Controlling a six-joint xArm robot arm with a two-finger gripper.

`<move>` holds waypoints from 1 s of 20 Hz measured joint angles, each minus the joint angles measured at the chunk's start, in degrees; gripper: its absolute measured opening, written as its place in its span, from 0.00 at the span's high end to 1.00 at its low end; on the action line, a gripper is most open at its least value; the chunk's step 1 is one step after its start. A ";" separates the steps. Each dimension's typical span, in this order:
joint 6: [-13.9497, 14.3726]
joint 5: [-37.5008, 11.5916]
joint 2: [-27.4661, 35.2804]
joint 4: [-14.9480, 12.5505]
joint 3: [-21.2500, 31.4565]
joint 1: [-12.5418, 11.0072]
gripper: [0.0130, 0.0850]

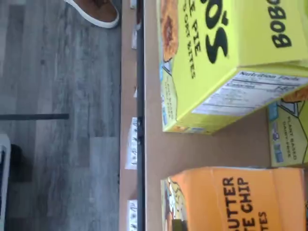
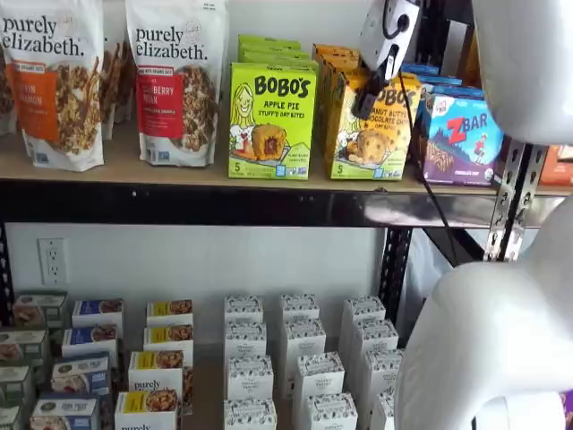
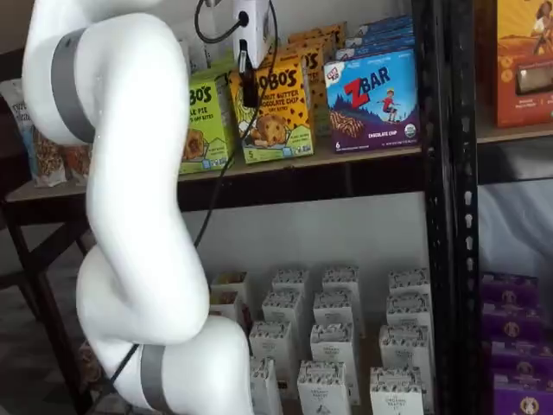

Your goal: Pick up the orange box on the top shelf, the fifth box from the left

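The pincer [image 2: 369, 97] is pressed together, dark fingers against the front of the orange Bobo's box [image 2: 372, 125], apparently gripping it. That box stands at the top shelf [image 2: 179, 170] edge, between the lime Apple Pie box [image 2: 271, 121] and the ZBar box [image 2: 461, 134].

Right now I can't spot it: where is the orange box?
In both shelf views the orange box stands on the top shelf, between the green Apple Pie box and the ZBar box.

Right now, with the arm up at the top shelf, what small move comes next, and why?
Probably a short lift, then pull back. The gripper has its jaws shut on the orange box, which sits on the top shelf between the green box and the blue box.
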 joint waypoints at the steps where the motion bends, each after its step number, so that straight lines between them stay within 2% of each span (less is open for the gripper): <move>1: -0.05 0.42 -0.13 -0.02 -0.20 -0.14 0.72; 3: -0.28 1.21 -0.67 -0.02 -0.45 -0.57 0.72; 6: -0.94 2.40 -1.80 1.46 -0.58 -1.87 0.72; 10: -1.94 9.14 -1.75 3.84 -4.11 -4.56 0.72; 14: -2.44 11.97 -3.07 6.13 -5.16 -6.55 0.72; 20: -2.75 9.53 -7.76 6.96 -2.14 -7.61 0.72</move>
